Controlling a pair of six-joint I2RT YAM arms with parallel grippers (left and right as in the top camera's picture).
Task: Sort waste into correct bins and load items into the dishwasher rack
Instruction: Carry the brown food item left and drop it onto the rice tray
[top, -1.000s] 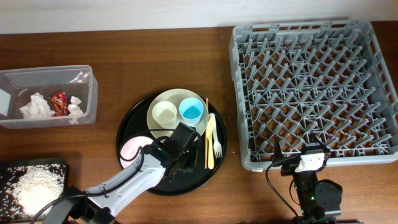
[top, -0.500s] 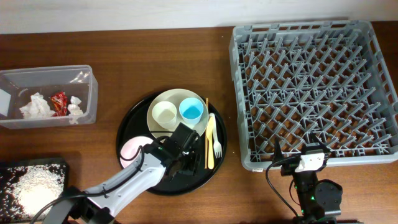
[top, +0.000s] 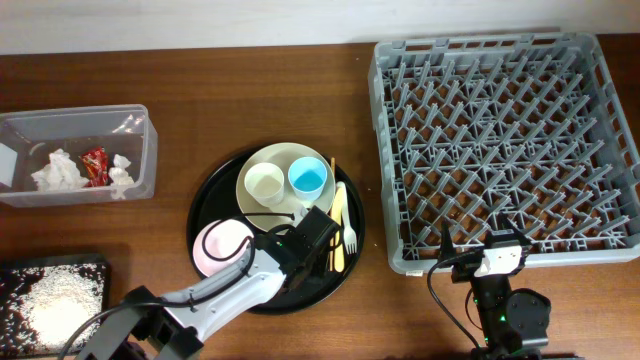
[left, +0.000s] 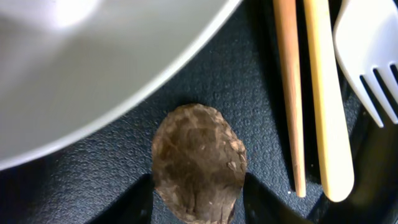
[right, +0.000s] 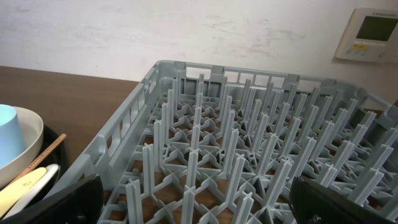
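Note:
The brown food lump (left: 199, 162) lies on the round black tray (left: 93, 180), just below the rim of the cream plate (left: 93, 74). My left gripper (left: 199, 208) has closed in on it, one finger touching each side. In the overhead view the left gripper (top: 318, 238) hides the lump. Chopsticks (left: 289, 93) and the pale fork (left: 367, 62) lie just to the right. The plate (top: 280, 153) holds the cream cup (top: 265, 183) and the blue cup (top: 308, 177). The pink bowl (top: 222, 245) sits to the left. My right gripper (right: 199, 199) is open and empty at the grey rack's (top: 505, 150) front edge.
The clear tub (top: 140, 150) at the far left holds tissues (top: 58, 170) and a red wrapper (top: 93, 165). The black bin (top: 85, 265) at the front left holds white grains (top: 45, 300). The round black tray (top: 205, 200) stands mid-table.
My left gripper has moved slightly right over the tray and now sits by the chopsticks. The right arm has not moved.

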